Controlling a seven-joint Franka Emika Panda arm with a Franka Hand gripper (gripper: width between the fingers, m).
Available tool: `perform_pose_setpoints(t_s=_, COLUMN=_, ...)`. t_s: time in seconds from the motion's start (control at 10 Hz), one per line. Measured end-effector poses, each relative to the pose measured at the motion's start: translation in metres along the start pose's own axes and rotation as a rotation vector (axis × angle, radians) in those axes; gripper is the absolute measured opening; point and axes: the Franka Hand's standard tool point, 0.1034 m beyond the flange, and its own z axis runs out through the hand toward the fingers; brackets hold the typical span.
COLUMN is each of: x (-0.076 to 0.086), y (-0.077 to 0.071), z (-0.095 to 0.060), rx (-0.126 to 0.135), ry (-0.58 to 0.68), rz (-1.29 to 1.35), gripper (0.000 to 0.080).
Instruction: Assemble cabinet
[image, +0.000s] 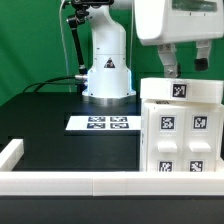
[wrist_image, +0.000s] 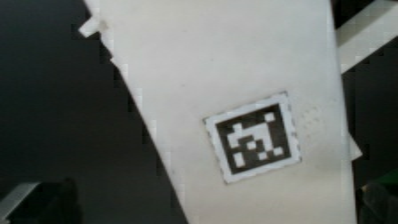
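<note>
The cabinet, a large white box with several square marker tags on its front, stands at the exterior view's right. A smaller white tagged block lies on top of it. In the wrist view this block fills most of the frame as a tilted white slab with one tag. My gripper hangs just above the block with its fingers spread apart and nothing between them. In the wrist view only dark blurred finger edges show at the frame's corners.
The marker board lies flat on the black table in front of the robot base. A long white border rail runs along the near edge and up the exterior view's left side.
</note>
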Motion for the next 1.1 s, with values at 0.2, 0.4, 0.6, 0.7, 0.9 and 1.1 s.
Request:
perform_pose_setpoints(t_s=0.2, x=-0.004, y=-0.002, z=0.003, rx=0.002, ry=-0.009, rz=-0.107, gripper=0.0797)
perform_pose_setpoints(t_s=0.4, x=-0.008, y=-0.009, z=0.014, rx=-0.011, ry=-0.004, rz=-0.076, gripper=0.0797)
perform_pose_setpoints(t_s=0.6, x=-0.017, y=-0.013, z=0.025, rx=-0.016, ry=-0.007, rz=-0.071, gripper=0.0797)
perform_pose_setpoints(t_s=0.7, x=-0.022, y=-0.013, z=0.029, rx=-0.023, ry=-0.006, rz=-0.067, gripper=0.0797)
perform_pose_setpoints(t_s=0.9, x=-0.022, y=-0.012, z=0.028, rx=-0.026, ry=-0.008, rz=-0.057, gripper=0.0786)
perform_pose_setpoints(t_s=1.1, x=-0.023, y=-0.011, z=0.028, rx=-0.027, ry=-0.009, rz=-0.054, gripper=0.0607)
